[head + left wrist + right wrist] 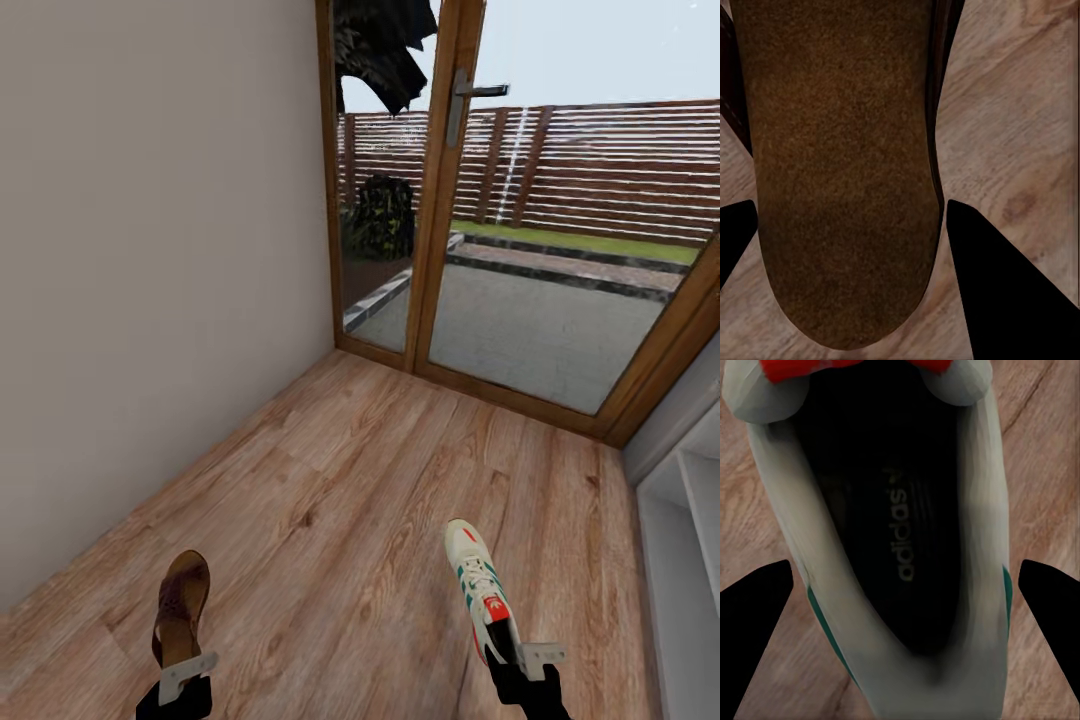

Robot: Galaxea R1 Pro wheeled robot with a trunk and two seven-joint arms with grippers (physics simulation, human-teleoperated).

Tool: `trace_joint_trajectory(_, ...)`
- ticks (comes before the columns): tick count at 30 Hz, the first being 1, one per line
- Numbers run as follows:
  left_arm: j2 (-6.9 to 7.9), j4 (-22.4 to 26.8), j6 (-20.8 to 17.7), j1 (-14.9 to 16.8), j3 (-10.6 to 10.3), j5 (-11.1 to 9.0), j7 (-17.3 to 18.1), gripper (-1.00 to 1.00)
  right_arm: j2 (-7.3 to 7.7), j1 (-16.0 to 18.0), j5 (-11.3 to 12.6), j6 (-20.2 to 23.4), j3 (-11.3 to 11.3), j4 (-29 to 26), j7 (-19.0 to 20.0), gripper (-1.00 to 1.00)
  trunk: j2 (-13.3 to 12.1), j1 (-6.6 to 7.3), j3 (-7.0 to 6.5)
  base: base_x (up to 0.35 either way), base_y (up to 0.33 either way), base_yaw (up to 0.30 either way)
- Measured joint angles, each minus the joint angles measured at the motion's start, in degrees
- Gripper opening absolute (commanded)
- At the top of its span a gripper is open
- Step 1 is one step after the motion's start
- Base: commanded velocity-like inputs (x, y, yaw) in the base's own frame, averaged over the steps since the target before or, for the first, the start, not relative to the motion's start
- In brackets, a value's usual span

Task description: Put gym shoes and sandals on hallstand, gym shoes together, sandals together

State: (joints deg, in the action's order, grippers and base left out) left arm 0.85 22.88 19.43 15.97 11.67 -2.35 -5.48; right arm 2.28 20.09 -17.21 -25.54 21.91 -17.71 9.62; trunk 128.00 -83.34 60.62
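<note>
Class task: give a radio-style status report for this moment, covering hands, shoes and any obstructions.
Left hand shut on brown sandal. Right hand shut on gym shoe. Hallstand at right edge. Nothing visibly in the way.

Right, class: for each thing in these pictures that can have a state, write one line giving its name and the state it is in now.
Sandal: held at its heel end by the left gripper, toe pointing away.
Gym shoe: held at its heel end by the right gripper, toe pointing away.
Left gripper: shut on the sandal.
Right gripper: shut on the gym shoe.
Glass door: closed, handle level.
Hallstand: the part in view holds no shoes.
</note>
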Motion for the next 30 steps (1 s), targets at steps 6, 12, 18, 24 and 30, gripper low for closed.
trace_joint_trajectory(6, -0.06, -0.03, 0.00, -0.01, -0.03, 0.00, 0.00, -1.00, -0.05, 0.00, 0.03, 0.00, 0.01, 0.00, 0.00, -1.00, -2.41, 1.32, -1.62, 0.000, 0.000, 0.000)
trace_joint_trajectory(12, -0.06, -0.05, 0.00, -0.01, -0.06, -0.01, 0.00, -1.00, -0.05, 0.00, 0.02, 0.00, 0.01, -0.07, 0.00, -1.00, -4.81, 2.63, -2.96, 0.000, 0.000, 0.000)
trace_joint_trajectory(18, -0.06, 0.00, 0.00, -0.02, -0.05, -0.02, 0.00, -1.00, 0.01, -0.01, 0.00, 0.00, 0.01, -0.08, 0.04, -1.00, -4.83, 2.64, -2.99, 0.000, 0.000, 0.000)
trace_joint_trajectory(24, -0.11, 0.01, 0.00, 0.00, -0.06, -0.02, 0.00, -1.00, 0.03, -0.01, 0.00, 0.00, 0.01, -0.08, 0.08, -1.00, -4.83, 2.64, -3.00, 0.000, 0.000, 0.000)
trace_joint_trajectory(30, -0.06, 0.02, 0.00, 0.00, -0.05, -0.02, 0.00, -1.00, -0.05, -0.01, 0.00, 0.00, 0.01, -0.08, 0.15, -1.00, -4.83, 2.64, -3.00, 0.000, 0.000, 0.000)
